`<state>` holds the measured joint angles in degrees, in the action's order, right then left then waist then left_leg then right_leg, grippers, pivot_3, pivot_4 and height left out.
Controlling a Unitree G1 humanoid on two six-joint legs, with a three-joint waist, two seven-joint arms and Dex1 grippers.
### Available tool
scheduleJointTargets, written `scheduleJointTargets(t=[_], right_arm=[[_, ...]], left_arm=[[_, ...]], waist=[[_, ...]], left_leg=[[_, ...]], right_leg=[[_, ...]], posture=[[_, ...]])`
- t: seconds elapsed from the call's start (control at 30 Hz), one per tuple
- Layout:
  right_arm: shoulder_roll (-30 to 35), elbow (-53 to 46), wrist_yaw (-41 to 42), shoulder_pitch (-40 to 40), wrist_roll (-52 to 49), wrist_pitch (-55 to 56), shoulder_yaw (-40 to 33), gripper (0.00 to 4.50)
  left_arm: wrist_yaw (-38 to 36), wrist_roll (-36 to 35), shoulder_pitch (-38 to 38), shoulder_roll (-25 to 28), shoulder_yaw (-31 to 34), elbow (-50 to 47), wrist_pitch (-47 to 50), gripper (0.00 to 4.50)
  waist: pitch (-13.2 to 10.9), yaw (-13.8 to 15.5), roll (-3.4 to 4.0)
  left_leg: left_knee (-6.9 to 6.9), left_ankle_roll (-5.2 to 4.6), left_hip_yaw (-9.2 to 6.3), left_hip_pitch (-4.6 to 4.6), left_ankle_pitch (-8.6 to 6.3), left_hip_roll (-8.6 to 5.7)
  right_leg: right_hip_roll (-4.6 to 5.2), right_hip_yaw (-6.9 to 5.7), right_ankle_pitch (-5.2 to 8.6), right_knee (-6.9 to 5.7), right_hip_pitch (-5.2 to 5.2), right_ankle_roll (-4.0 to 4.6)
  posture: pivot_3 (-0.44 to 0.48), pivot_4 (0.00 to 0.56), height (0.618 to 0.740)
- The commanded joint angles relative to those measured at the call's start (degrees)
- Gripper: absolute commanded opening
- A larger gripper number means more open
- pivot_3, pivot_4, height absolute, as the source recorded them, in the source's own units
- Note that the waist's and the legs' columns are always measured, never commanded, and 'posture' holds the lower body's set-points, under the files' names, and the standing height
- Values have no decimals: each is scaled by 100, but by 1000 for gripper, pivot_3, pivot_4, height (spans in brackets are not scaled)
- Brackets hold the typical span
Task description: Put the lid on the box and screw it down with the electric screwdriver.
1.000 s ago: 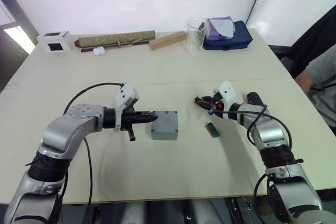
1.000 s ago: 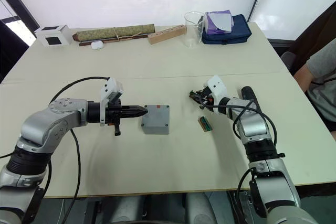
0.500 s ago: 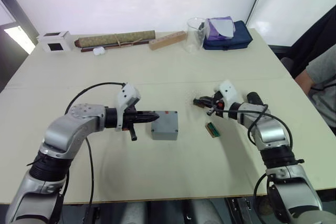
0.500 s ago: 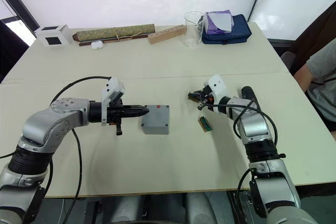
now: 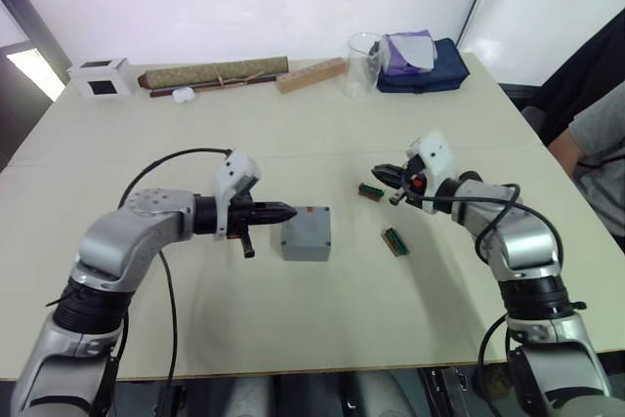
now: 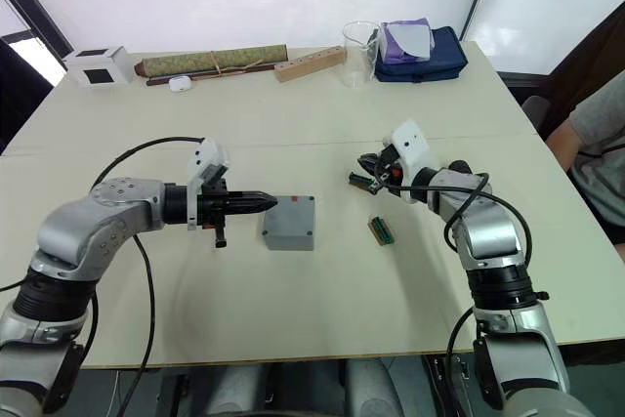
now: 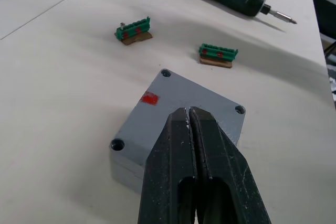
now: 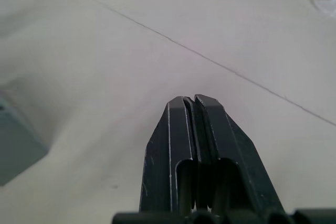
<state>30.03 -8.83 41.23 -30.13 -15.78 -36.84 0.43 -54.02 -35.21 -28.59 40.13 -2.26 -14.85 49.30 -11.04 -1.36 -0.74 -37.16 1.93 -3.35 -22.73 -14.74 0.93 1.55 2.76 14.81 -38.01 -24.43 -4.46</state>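
The right pincer (image 5: pixel 389 175) is clenched on nothing and is lifting away from a small green connector block (image 5: pixel 369 189); that block is now lying on the surface (image 5: pixel 293 339), well to the right of the box (image 5: pixel 306 232). A second green block (image 5: pixel 395 240) is lying a little farther from the box's right side, where it was before. With that hand emptied, the right arm is becoming free for the electric screwdriver (image 7: pixel 247 1), which is lying on the surface beyond the two green blocks as seen from the box.

The left pincer (image 6: pixel 260 201) is staying clenched, empty, its tips hovering at the box's left edge. The lid (image 7: pixel 181 109), bearing a small red mark (image 7: pixel 149 98), is already sitting on the box with its corner holes showing, so the screwing appears to be the step left.

Along the far edge of the surface from the box are lying a white cube (image 5: pixel 102 77), a rolled mat (image 5: pixel 215 72), a wooden block (image 5: pixel 312 74), a clear cup (image 5: pixel 363 63) and a blue pouch (image 5: pixel 422 67). A person's sleeve (image 5: pixel 598 148) is showing far to the right of the box.
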Motion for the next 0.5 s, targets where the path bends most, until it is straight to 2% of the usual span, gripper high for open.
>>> scheduleJointTargets(t=[0.03, 0.23, 0.5], right_arm=[[-127, -923, 90, 137, -341, -248, 276, 26], [-328, -1108, -5, 331, -348, -332, 659, 26], [-310, -948, 8, 412, -202, -163, 953, 26]], left_arm=[[-94, -415, 237, 250, 547, -375, 211, 0], [14, -366, 575, 373, 503, -584, 197, 0], [169, -354, 601, 256, 417, -599, 117, 0]], waist=[[0, -43, 0], [0, -66, -1], [0, -96, -1]], left_leg=[[2, 0, -1, 2, 0, 0], [0, 0, 0, 2, 0, -3], [2, 0, -1, 3, 0, -2]], right_leg=[[0, 0, 0, 0, 0, 0], [7, 0, 0, 1, 5, 0], [5, -1, 1, 1, 4, 0]], posture=[[0, 150, 740], [0, 150, 740], [0, 150, 740]])
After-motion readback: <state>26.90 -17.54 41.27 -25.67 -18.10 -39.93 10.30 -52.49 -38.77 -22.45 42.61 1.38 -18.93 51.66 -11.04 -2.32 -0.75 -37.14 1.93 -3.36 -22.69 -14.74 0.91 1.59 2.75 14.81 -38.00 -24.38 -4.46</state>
